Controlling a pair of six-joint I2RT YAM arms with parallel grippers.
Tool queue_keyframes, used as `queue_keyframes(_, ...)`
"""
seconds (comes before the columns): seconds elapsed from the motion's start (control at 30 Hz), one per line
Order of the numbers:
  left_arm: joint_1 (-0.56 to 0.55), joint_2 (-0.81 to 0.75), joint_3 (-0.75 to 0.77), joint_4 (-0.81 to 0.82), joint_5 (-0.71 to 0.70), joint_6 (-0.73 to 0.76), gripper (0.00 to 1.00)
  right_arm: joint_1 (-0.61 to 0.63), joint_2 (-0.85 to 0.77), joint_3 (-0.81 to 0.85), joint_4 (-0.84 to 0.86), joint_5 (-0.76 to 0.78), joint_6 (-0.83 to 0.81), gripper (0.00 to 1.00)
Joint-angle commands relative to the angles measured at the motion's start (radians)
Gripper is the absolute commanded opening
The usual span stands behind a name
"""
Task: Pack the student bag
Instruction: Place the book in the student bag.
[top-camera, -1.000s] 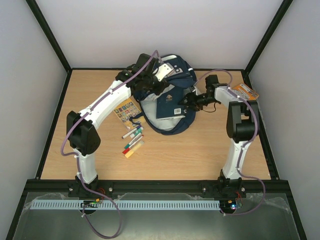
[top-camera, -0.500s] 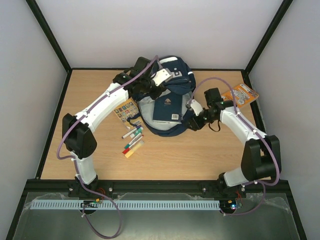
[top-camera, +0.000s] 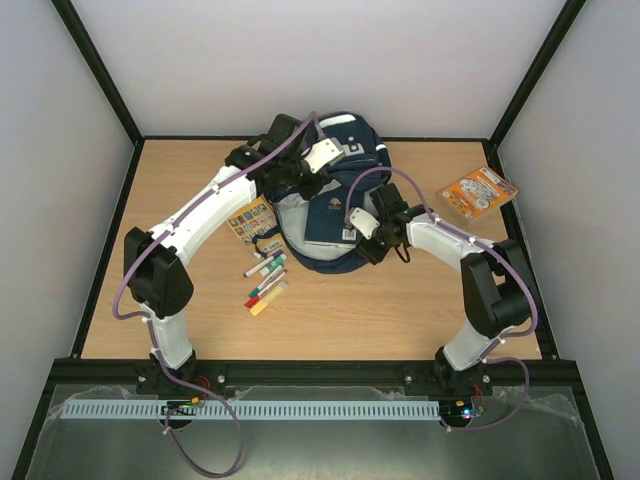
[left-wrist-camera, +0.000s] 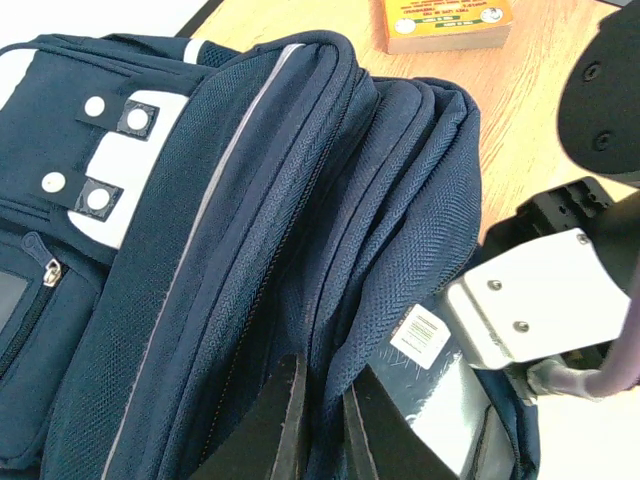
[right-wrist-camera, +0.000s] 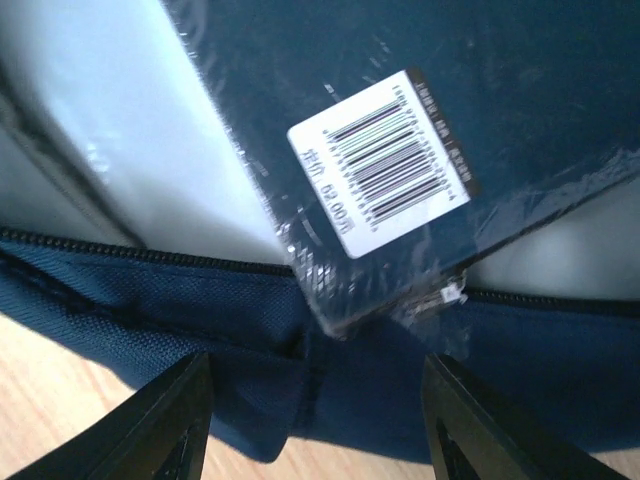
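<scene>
The student bag (top-camera: 366, 140) lies at the upper centre of the bench (top-camera: 400, 300), mouth gaping toward the lower edge of the overhead view. The left hand (left-wrist-camera: 322, 425) is pressed together on a fold of the bag's rim fabric, holding the opening up. A dark blue notebook (right-wrist-camera: 385, 150) in clear wrap sits partly inside the main compartment, its barcoded corner jutting over the zip. The right hand (right-wrist-camera: 315, 420) stands spread just below that corner, gripping nothing. Packing looks barely begun: one item is going in but is not fully seated. Left of the bag, a cluster of markers (top-camera: 266, 283) and a picture card (top-camera: 250, 218) lie outside it, and an orange book (top-camera: 478, 190) waits at the right. The zip looks open.
</scene>
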Motion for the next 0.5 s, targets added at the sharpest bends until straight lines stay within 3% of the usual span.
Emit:
queue_keyframes(0.0,-0.002,-0.079,0.013,0.014,0.038,0.004,0.03,0.003,0.052,0.037,0.058,0.085,0.004,0.58)
queue_keyframes(0.3,-0.002,-0.075,0.014,0.008,0.06,0.019,0.02,0.003,0.114,0.062,0.144,0.16,-0.008,0.52)
queue_keyframes(0.4,-0.002,-0.067,0.024,0.006,0.062,0.022,0.02,0.003,0.131,0.119,0.088,0.127,-0.014,0.51)
queue_keyframes(0.47,-0.002,-0.063,0.033,0.004,0.063,0.022,0.02,0.003,0.126,0.177,-0.037,0.02,-0.049,0.53)
